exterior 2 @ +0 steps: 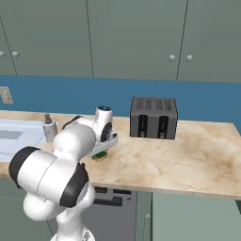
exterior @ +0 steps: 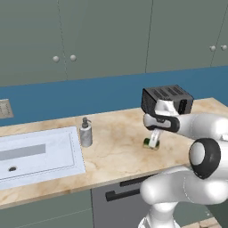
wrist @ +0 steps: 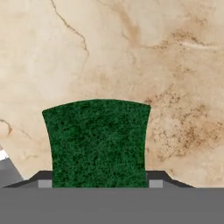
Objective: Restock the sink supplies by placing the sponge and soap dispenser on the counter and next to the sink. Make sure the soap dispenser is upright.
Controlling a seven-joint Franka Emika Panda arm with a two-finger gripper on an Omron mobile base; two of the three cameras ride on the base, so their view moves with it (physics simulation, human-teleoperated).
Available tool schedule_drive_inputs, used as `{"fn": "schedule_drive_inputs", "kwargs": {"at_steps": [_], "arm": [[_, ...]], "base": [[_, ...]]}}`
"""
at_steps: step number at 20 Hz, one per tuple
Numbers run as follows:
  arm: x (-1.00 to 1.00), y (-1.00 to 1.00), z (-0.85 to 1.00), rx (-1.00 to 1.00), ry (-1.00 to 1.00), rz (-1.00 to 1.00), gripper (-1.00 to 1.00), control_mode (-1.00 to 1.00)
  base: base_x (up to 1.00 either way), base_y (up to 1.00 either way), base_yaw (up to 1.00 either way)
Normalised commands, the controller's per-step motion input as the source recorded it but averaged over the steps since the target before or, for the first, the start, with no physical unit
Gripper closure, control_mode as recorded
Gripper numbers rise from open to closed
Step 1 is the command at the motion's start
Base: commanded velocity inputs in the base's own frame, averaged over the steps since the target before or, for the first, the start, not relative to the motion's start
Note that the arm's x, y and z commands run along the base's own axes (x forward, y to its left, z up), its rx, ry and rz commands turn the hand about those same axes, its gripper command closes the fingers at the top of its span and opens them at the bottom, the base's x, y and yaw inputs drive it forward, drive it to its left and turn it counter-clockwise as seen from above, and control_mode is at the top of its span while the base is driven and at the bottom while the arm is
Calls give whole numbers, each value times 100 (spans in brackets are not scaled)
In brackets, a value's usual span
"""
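No text, label, brand, number or sign can be read on anything pictured.

You have the sponge (wrist: 99,142) gripped between your fingers at the beige veined counter (exterior: 116,151), well right of the sink (exterior: 38,153). The grey soap dispenser (exterior: 85,132) stands upright just beside the sink's right rim.
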Motion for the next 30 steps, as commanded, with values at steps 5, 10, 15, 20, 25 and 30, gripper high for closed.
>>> {"fn": "schedule_drive_inputs", "kwargs": {"at_steps": [5, 10, 15, 20, 25, 30], "arm": [[0, 100, 0, -8, -12, 0, 100, -100], [-7, 100, 1, -5, -9, 0, 100, -100], [-3, 100, 5, -2, 0, 2, 100, -100], [-10, 70, 11, 0, 0, 3, 100, -100], [0, 28, 4, 0, 0, 4, 100, -100], [0, 9, -2, 2, 0, 2, 100, -100]], "base": [[0, 0, 0], [0, 0, 0], [0, 0, 0], [0, 0, 0], [0, 0, 0], [0, 0, 0]]}}
